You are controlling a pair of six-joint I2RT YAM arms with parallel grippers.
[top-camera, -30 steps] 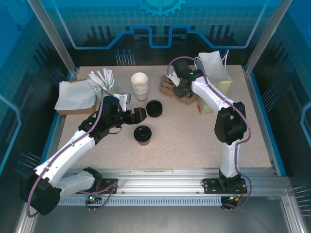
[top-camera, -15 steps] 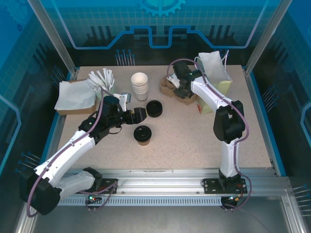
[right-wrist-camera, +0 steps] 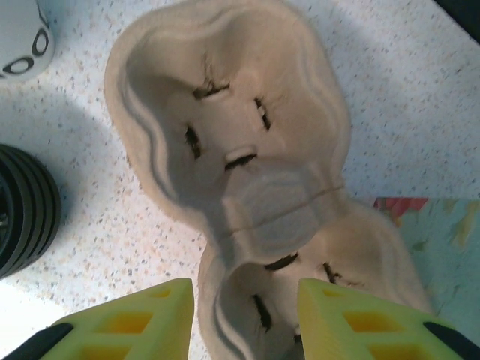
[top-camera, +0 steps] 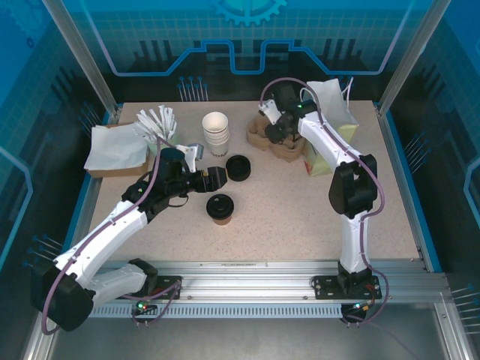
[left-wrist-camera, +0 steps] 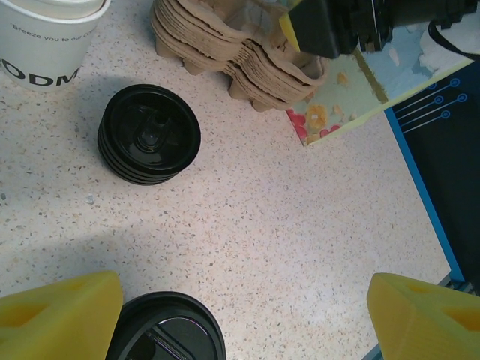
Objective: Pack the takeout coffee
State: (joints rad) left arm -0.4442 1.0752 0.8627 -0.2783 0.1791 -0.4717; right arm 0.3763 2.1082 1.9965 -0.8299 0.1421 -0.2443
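Wearing glossy white shells between black joint housings along the left arm and right arm. Trailing looping purple cables. Carrying blocky yellow fingertips on the black left gripper and right gripper.

The table has a speckled, stone-like top, matt and finely grainy. The coffee cup is brown paper under a glossy black plastic lid. The stack of lids is the same shiny, ridged plastic. The cup carriers are rough, matt moulded pulp. The white cups are smooth paper. The rail along the table's near edge is bare grey metal.
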